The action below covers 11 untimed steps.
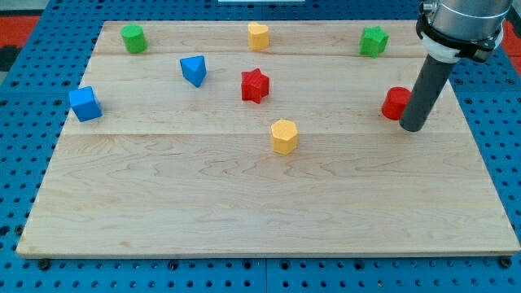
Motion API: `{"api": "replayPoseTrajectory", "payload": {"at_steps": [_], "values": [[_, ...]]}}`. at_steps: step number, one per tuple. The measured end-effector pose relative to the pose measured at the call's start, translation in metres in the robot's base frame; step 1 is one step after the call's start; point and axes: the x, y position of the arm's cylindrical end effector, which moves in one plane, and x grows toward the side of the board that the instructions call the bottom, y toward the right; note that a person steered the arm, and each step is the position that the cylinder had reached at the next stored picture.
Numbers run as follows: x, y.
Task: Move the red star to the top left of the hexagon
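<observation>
The red star [255, 85] lies on the wooden board [260, 203], up and to the left of the yellow hexagon [284, 136], with a gap between them. My tip [412, 128] is far to the view's right, touching or just right of a red block [396, 103] that the rod partly hides. The tip is well apart from the star and the hexagon.
A green cylinder [133, 38] sits at the top left, a yellow block [258, 35] at the top middle, a green star-like block [374, 41] at the top right. A blue triangular block [194, 70] and a blue cube [85, 104] lie on the left.
</observation>
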Motion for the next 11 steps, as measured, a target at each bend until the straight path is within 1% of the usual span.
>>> {"api": "replayPoseTrajectory", "payload": {"at_steps": [1, 2, 3, 4, 5, 6, 7, 8, 9, 10, 11], "values": [[0.008, -0.002], [0.019, -0.02], [-0.003, -0.07], [-0.048, -0.105], [-0.103, -0.134], [-0.114, -0.186], [-0.114, -0.254], [-0.109, -0.259], [-0.068, -0.217], [-0.047, -0.19], [-0.043, -0.175]]}}
